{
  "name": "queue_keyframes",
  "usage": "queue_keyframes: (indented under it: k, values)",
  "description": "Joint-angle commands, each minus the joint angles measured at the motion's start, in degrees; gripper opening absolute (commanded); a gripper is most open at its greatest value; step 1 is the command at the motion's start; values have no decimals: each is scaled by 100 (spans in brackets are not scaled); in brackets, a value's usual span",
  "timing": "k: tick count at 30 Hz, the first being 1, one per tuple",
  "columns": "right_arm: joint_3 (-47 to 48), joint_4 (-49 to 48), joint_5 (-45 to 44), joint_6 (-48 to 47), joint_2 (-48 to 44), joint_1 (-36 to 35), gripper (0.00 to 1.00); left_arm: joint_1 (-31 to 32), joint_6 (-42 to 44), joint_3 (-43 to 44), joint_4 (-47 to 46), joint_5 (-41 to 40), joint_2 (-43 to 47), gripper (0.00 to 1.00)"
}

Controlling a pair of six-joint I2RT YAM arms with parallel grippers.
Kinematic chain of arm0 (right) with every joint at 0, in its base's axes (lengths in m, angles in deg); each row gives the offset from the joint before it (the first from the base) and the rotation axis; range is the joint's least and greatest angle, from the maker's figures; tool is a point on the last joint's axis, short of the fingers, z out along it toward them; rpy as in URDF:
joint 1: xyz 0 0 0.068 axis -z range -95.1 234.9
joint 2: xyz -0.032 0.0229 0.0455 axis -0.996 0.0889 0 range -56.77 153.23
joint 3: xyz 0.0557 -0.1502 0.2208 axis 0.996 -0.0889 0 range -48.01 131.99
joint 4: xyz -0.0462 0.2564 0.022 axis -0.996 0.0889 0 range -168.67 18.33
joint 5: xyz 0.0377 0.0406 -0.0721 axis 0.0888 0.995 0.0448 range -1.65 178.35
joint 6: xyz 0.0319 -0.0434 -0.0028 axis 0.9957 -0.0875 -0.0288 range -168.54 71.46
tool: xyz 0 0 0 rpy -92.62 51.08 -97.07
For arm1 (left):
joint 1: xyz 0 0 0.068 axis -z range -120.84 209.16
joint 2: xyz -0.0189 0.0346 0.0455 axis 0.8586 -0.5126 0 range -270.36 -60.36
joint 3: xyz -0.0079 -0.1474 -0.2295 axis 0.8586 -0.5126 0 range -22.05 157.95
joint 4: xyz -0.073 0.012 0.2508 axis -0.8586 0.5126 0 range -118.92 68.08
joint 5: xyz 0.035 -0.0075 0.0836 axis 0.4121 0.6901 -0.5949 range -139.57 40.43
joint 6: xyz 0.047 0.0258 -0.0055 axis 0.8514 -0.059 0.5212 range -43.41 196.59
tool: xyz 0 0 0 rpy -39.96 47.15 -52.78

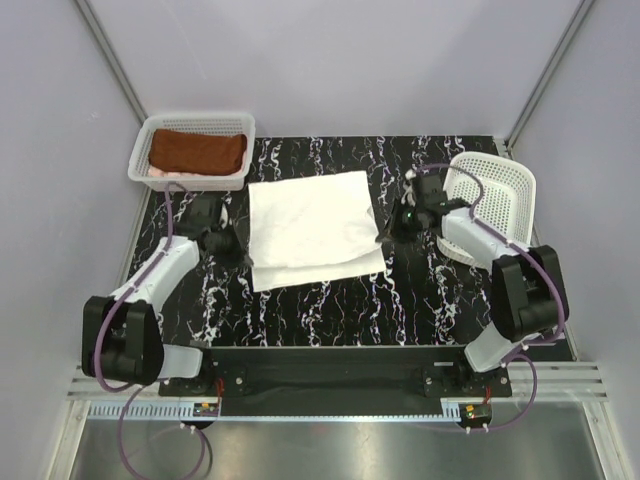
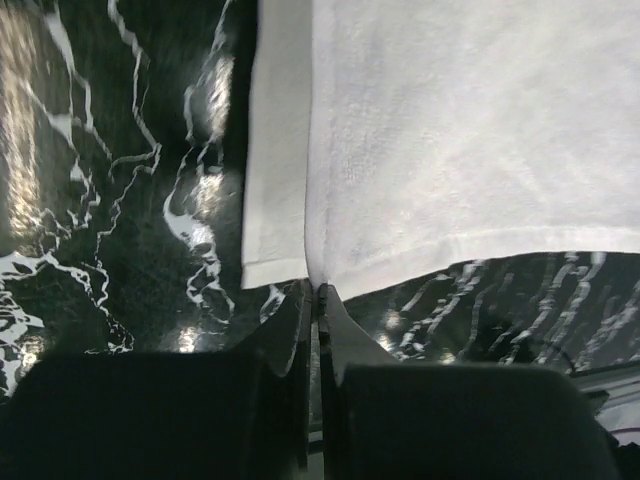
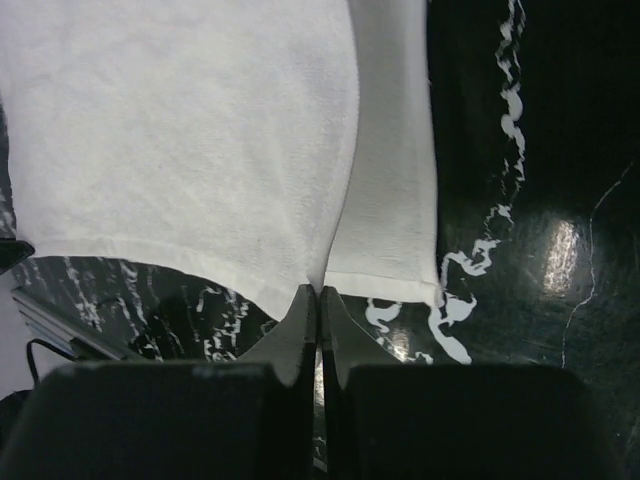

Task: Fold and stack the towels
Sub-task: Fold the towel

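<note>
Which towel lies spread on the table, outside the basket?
The white towel. It lies on the table, while the brown towel and the pink towel under it sit in the left basket.

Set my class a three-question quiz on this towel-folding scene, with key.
1. True or false: the left gripper and right gripper are both shut on the white cloth towel.
2. The rust-brown cloth towel lies: A under the white towel; B in the upright white plastic mesh basket; C in a gripper.
3. Fill in: the tipped white mesh basket on the right holds ____ towels.
Key: 1 true; 2 B; 3 no.
</note>
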Motion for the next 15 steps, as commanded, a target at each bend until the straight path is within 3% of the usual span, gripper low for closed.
queue_keyframes:
  k: [1,10,15]
  values:
    - [-638,-691,-44,25,409,-50,0,45,-204,-727,-514,60,-385,0]
    - [-745,-939,-116,-2,735,-58,0,247,-337,-1256,-1034,157,-650,0]
    - [-552,-746,-168,-11,736,-50,0,247,-223,-985,-528,-44,-536,0]
